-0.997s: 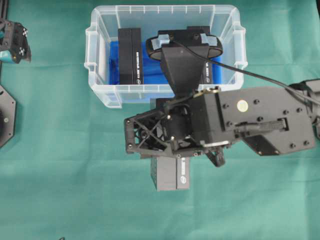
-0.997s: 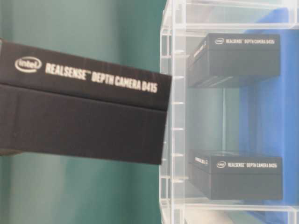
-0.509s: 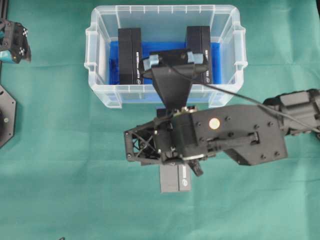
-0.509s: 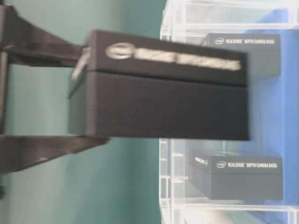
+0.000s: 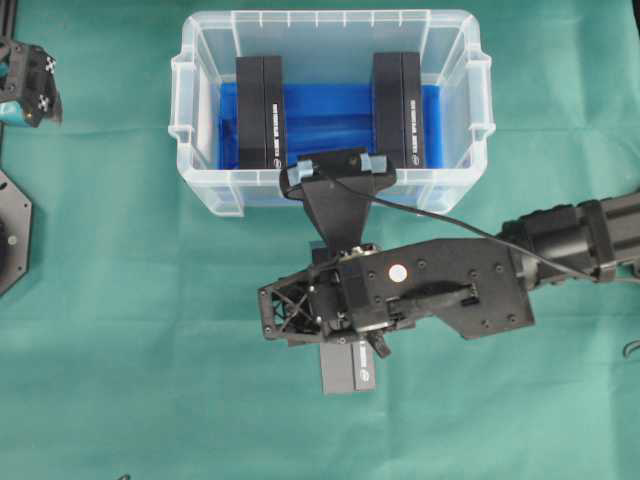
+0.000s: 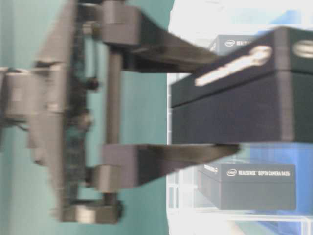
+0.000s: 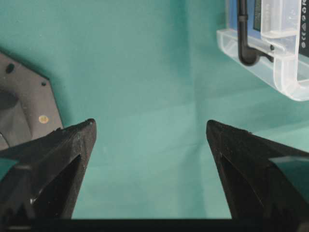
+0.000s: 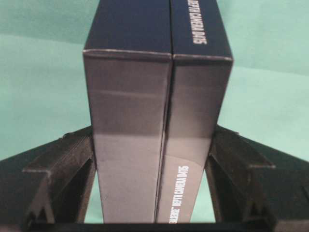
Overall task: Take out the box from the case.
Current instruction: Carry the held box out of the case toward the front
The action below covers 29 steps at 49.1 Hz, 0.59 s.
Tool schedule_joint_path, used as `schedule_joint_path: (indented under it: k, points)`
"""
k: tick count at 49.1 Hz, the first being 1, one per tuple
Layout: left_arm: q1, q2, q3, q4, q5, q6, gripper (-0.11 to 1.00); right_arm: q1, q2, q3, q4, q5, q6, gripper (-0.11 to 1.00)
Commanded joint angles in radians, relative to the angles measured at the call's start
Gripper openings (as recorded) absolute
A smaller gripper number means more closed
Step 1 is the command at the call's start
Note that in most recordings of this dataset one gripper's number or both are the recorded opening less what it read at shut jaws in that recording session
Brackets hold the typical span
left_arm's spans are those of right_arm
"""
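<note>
My right jaws (image 8: 152, 159) clamp the black box (image 5: 350, 368) on both flanks, outside the case (image 5: 331, 28), over the green bench (image 5: 120, 350). Two boxes (image 5: 259, 112) remain inside. Left jaws (image 7: 150, 140) spread wide, holding nothing.

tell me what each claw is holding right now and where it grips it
The right claw clamps a black box by its two long side faces, near one end. The left claw is open and holds nothing.
</note>
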Motion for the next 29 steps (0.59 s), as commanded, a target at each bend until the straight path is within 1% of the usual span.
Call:
schedule_joint_path:
  k: [1, 14, 22, 29]
  points:
    - [0.003, -0.002, -0.009, 0.003, -0.003, 0.000, 0.94, 0.005, -0.025, 0.026, 0.002, -0.051, -0.002, 0.68]
    - [0.003, 0.000, -0.009, 0.003, -0.003, 0.000, 0.94, -0.003, -0.025, 0.147, 0.023, -0.189, 0.000, 0.68]
    - [0.003, 0.000, -0.009, 0.005, -0.003, 0.000, 0.94, -0.005, -0.025, 0.163, 0.021, -0.250, -0.011, 0.68]
    - [0.003, 0.000, -0.009, 0.005, -0.003, 0.000, 0.94, -0.002, -0.026, 0.163, 0.021, -0.247, -0.015, 0.68]
